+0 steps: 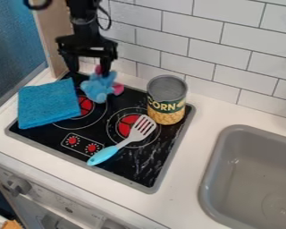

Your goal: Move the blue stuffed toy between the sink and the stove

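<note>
Currently, my pincer (90,73) hangs over back edge of stove (133,170), fingers well apart, nothing held. Blue stuffed toy (98,88) lies near that edge, off toward sink (241,179) from my midline; probably need sink-side shift before closing.

1. White counter (184,167) carries the setup; black stovetop (132,173) with grey rim is set into it, grey sink (228,167) to the right.
2. Blue cloth (48,105) lies flat over the stovetop's left edge, partly covering the left burner and reaching onto the counter.
3. Corn can (166,100) stands upright at the stovetop's right rear, beside the right burner.
4. Spatula (128,141) lies diagonally: slotted head across the right burner, near the can; light-blue handle toward the front, right of the two red-centred dial markings.
</note>
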`<state>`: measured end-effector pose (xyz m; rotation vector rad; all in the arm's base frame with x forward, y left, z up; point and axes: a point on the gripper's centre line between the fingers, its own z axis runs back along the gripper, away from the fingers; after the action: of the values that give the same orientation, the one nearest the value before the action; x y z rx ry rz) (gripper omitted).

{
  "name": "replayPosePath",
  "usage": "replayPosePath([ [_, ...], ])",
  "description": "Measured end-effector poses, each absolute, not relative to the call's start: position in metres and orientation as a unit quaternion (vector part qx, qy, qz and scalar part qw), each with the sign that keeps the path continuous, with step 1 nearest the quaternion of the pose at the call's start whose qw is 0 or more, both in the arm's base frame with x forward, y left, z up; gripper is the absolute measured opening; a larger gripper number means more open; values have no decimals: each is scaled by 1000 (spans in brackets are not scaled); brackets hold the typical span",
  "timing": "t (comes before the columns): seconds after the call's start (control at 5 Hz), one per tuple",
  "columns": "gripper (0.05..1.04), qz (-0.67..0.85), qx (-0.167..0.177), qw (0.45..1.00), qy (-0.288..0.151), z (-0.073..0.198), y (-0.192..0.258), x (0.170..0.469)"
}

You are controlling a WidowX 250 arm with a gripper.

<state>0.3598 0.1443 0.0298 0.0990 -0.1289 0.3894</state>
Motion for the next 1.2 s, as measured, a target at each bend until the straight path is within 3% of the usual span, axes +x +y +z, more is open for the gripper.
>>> replayPosePath([
  [0.6,999,142,28,988,-61,10,129,372],
  [0.8,950,137,26,989,-58,4,125,371],
  [1.2,418,129,31,989,-66,-1,116,369],
])
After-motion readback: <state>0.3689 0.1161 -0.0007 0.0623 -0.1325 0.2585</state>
